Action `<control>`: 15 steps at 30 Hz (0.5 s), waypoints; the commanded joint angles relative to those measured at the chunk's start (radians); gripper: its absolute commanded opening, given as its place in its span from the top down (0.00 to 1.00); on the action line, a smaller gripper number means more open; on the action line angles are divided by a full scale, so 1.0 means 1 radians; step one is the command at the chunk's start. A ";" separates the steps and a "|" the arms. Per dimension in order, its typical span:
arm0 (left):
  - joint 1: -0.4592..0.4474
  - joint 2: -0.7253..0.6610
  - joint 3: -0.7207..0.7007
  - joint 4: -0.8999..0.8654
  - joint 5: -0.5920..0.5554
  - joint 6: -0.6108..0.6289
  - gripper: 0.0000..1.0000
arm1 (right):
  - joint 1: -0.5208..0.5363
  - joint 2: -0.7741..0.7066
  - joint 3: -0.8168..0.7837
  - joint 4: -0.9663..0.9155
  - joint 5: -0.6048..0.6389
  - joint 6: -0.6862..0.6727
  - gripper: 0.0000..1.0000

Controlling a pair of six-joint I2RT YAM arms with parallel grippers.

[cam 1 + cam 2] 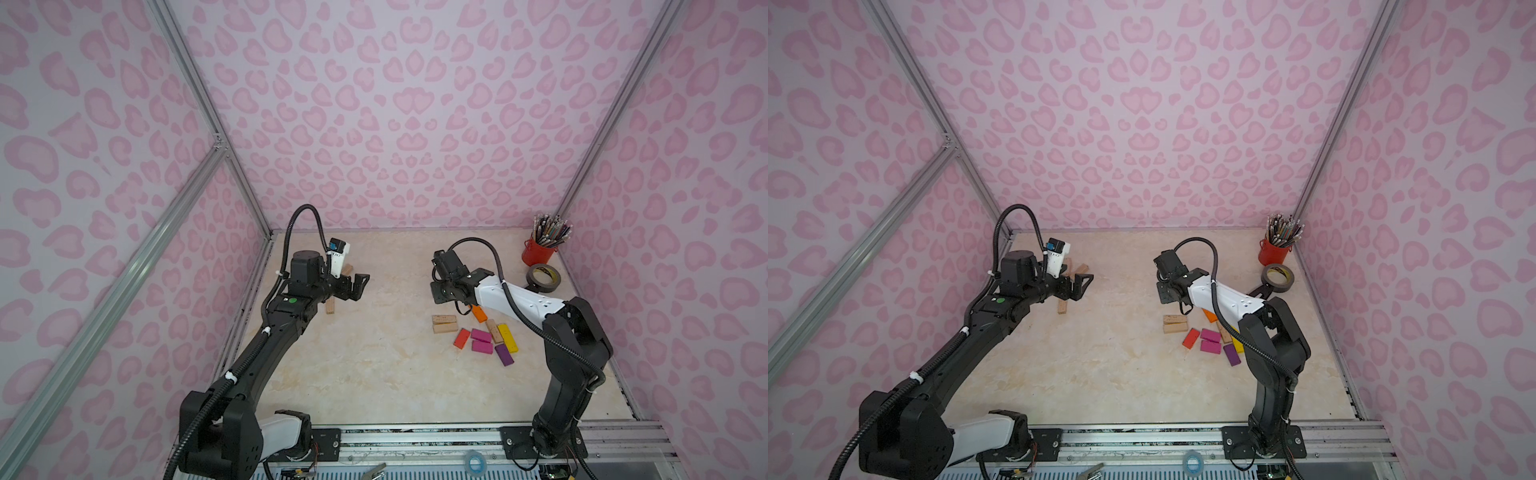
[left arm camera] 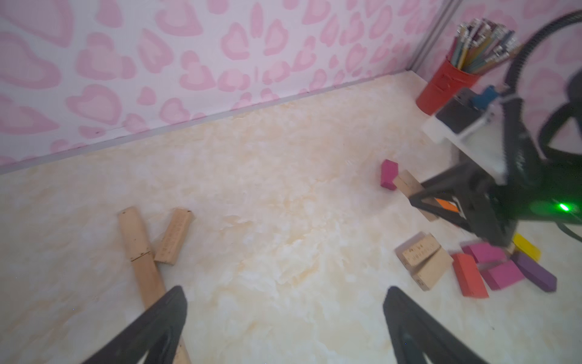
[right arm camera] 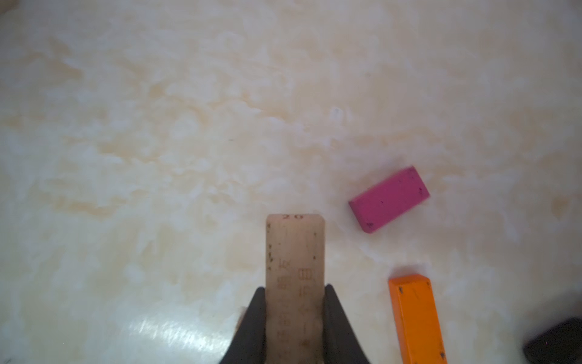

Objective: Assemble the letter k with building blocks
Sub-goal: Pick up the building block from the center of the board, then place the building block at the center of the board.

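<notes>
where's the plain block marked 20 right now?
In the right wrist view, the plain block is clamped in the right gripper, with a magenta block and an orange block lying nearby.

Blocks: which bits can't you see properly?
Yellow block: in a top view, right arm hides most.
Wooden block in right gripper: right wrist view, picture edge cuts it; print mostly blurred.
Line of wooden blocks: left wrist view, left gripper covers part.
</notes>
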 commanded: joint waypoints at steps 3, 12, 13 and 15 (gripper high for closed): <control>0.103 -0.006 0.005 0.056 -0.118 -0.231 0.01 | 0.117 0.106 0.168 -0.124 -0.169 -0.415 0.74; 0.185 0.025 0.024 -0.003 -0.217 -0.382 0.04 | 0.241 0.448 0.543 -0.229 -0.189 -0.408 0.77; 0.191 0.030 0.030 -0.014 -0.220 -0.386 0.05 | 0.244 0.487 0.587 -0.236 -0.185 -0.395 0.77; 0.199 0.038 0.038 -0.034 -0.229 -0.388 0.05 | 0.248 0.557 0.670 -0.251 -0.185 -0.369 0.78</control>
